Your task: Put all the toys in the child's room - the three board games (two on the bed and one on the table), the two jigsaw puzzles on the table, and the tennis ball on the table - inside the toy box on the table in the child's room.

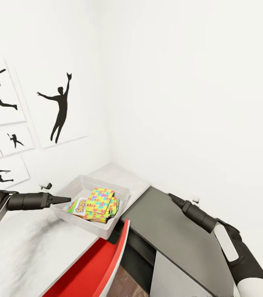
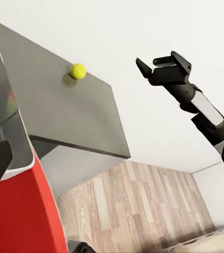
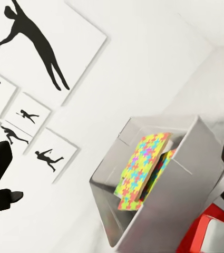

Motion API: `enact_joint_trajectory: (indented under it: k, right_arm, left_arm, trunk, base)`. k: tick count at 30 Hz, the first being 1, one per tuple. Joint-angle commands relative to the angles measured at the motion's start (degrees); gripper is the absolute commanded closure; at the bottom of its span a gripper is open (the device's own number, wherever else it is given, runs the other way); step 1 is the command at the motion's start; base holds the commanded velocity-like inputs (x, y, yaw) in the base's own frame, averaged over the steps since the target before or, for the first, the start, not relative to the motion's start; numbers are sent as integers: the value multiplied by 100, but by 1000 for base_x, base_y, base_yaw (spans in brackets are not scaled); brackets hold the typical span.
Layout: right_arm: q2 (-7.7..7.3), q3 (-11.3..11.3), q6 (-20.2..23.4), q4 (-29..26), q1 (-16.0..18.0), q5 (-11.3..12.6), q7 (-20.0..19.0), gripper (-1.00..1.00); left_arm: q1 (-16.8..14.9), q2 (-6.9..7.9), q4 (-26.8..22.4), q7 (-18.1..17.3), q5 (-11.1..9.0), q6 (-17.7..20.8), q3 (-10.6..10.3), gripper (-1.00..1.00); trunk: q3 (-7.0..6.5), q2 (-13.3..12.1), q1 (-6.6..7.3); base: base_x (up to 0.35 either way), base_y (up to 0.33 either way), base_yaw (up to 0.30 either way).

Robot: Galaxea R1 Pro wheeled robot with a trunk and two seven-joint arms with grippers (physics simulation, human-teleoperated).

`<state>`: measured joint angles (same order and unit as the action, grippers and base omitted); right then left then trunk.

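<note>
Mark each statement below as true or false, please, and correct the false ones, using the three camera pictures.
1. The jigsaw puzzles lie inside the toy box. True.
2. The tennis ball is inside the toy box. False: it rests on a dark grey surface, outside the box.
3. The right gripper holds the tennis ball. False: its jaws are open and empty, with the ball apart from it.
4. A board game lies in the toy box, partly under the puzzles. True.
5. The left gripper hovers at the toy box's edge. True.
</note>
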<state>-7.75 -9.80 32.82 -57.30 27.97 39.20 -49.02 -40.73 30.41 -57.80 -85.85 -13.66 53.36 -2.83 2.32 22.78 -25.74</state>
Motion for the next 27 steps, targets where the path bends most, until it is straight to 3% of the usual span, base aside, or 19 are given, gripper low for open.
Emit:
enact_joint_trajectory:
  k: [1,14,18,21,27]
  right_arm:
    - [1,-4,41,4,7,31,-5,-100]
    - [9,3,27,32,6,26,5,-100]
    - [16,4,16,41,5,26,7,-100]
    - [21,4,14,43,5,26,7,-100]
    - [35,3,7,44,6,23,13,-100]
  left_arm:
    - [-5,8,0,-10,-22,61,-16,-100]
    - [-5,17,-2,-60,-50,73,-10,-100]
    - [-2,167,-35,-415,-68,74,-17,-100]
    - [2,292,-72,-415,-77,73,-22,-100]
    - [3,392,-240,-415,-91,90,-18,-100]
  trunk:
    - [13,14,-4]
    - [13,14,-4]
    - [12,14,-4]
    - [12,14,-4]
    - [12,14,-4]
  base:
    - [-11,0,-236]
    - [-2,0,-191]
    - [0,0,-128]
    - [0,0,-53]
    - [0,0,-17]
